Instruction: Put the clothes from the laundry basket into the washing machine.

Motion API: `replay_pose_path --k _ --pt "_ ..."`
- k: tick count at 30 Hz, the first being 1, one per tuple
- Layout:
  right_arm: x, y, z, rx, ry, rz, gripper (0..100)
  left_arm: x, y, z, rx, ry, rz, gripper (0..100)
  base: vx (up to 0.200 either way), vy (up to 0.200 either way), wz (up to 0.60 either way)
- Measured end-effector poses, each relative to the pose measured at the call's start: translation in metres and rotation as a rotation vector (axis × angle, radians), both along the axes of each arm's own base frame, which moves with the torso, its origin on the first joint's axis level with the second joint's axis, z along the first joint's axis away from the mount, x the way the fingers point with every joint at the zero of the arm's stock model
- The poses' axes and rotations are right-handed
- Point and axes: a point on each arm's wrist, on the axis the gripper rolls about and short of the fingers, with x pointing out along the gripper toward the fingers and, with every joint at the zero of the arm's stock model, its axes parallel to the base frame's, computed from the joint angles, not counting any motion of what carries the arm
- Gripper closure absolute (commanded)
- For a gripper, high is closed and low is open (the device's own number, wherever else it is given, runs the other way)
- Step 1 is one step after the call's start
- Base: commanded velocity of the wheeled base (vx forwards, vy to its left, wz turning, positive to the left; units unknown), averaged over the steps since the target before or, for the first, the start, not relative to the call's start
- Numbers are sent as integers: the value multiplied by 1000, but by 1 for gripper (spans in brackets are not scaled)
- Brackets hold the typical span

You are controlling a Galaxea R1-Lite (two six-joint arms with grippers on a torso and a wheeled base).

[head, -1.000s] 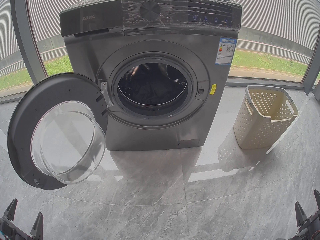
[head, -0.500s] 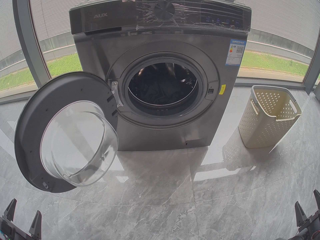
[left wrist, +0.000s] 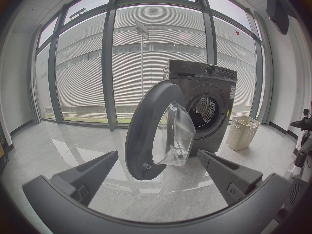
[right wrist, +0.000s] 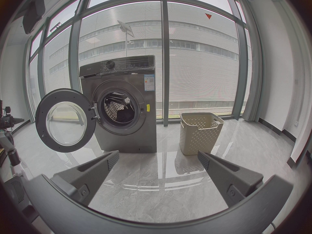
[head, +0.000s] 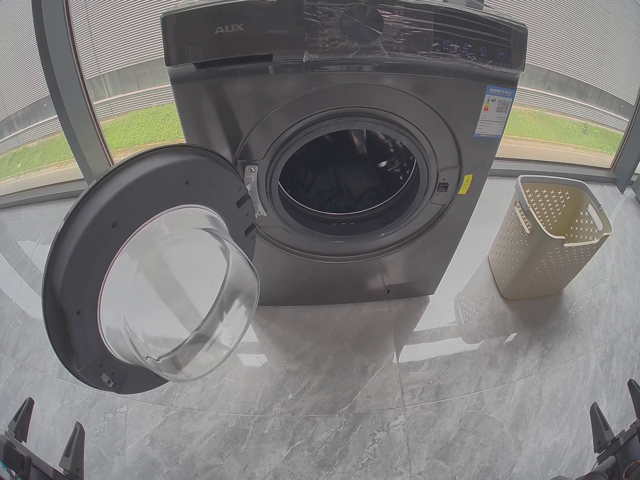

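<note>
Grey marble-patterned floor tiles (head: 320, 381) run up to tall windows (head: 120, 48), and I am parked well back from the work. Low at my left the left pincer (head: 52, 416) hangs released, jaws spread wide with nothing between them. The right pincer (head: 613, 398) on my other side is likewise spread and empty, and both hover above bare floor. Outward from the left one stands the round grey door with its clear bowl (head: 87, 255), swung fully open on the hinge side of the grey front-loading washing machine (head: 347, 81). Inside the drum (right wrist: 112, 107) I can make out dark clothes (head: 333, 185) lying low in a heap. Outward from the right pincer, just beside the machine's right flank, the cream perforated plastic laundry basket (head: 533, 255) stands upright. Its inner walls are bare as far down as I can see, and its bottom is hidden from me. By my reckoning the load is largely in. Any garment left down there should be light and limp and could snag on the holes, so I would pinch a bunched fold from straight above and lift it clear of the rim before swinging over.
</note>
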Motion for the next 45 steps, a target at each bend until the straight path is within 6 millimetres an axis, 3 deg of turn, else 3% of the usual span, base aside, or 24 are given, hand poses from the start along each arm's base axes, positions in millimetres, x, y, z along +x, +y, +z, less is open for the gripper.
replay_pose_path --k 8,23,45 --pt "0 0 0 0 0 0 0 0 0 0 -4 0 1 0 0 0 0" --pt "0 0 0 0 1 1 0 0 0 0 4 0 -4 0 0 200 0" --pt "0 0 0 0 1 1 0 0 0 0 10 -1 -2 0 0 0 0"
